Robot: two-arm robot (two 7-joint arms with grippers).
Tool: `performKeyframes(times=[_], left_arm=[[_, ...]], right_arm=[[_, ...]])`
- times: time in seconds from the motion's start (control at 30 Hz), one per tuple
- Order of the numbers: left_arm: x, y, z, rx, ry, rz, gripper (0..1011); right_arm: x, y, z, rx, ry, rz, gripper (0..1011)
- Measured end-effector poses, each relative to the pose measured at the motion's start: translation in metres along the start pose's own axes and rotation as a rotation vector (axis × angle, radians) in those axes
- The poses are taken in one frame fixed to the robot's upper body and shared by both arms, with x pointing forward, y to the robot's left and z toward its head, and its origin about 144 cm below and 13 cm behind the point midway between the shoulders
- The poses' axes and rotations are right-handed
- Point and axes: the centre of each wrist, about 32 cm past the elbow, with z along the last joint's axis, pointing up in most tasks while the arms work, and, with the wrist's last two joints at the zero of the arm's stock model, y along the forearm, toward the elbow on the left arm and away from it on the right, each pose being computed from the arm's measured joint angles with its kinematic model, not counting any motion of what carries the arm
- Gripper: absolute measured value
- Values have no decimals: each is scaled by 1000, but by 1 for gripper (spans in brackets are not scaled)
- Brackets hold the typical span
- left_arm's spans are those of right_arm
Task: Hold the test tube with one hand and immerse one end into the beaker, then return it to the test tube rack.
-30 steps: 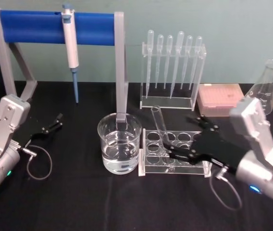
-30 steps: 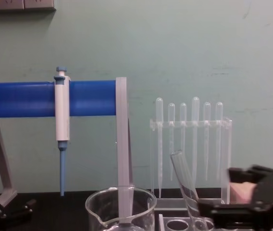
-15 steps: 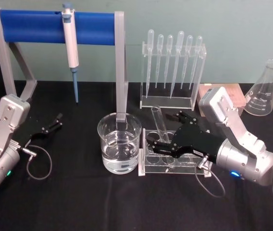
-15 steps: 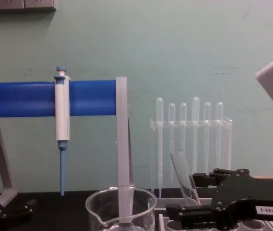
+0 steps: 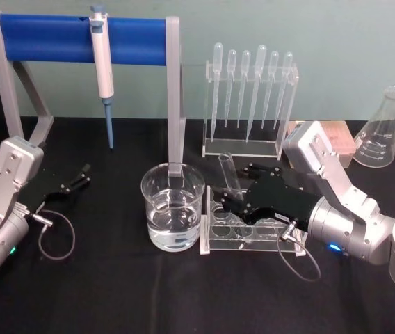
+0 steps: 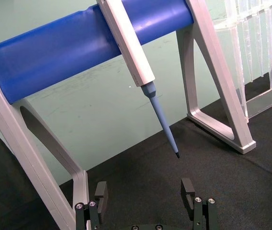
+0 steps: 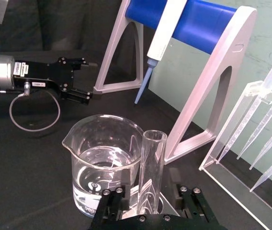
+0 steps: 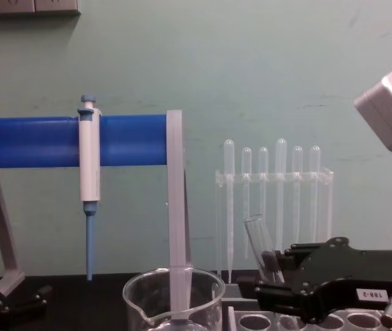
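The test tube [image 5: 226,174] is a clear glass tube leaning in a hole in the second column from the left of a clear rack [image 5: 253,238], rim up. My right gripper [image 5: 230,200] has reached in from the right and is closing. In the right wrist view its fingers [image 7: 113,200] stand on either side of the tube [image 7: 151,163] with a small gap on each side. The beaker [image 5: 173,206], partly filled with clear liquid, stands just left of the rack, also seen from the chest [image 8: 172,298]. My left gripper [image 5: 79,177] rests open at the far left on the table.
A blue-barred stand [image 5: 79,38] holding a white-and-blue pipettor [image 5: 101,62] rises behind the beaker; its grey post [image 5: 174,104] is close behind it. A clear holder with plastic pipettes [image 5: 250,97], a pink box [image 5: 338,138] and a conical flask [image 5: 380,132] stand at the back right.
My right gripper has moved left and forward over the rack, so its fingers now flank the test tube. The tube, beaker and left arm have not moved.
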Motion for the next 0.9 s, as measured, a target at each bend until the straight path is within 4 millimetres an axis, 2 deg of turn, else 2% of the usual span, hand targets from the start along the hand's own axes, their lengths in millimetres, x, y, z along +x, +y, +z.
performKeyframes(times=[0.23, 0.33, 0.9], left_arm=[[0, 0, 0, 0, 0, 0, 1000], [0, 0, 0, 0, 0, 0, 1000], [0, 0, 0, 0, 0, 0, 1000]], right_arm=[[-1, -1, 2, 18, 9, -6, 300], [-3, -4, 3, 35, 15, -10, 235], [-4, -33, 17, 272, 159, -123, 225]])
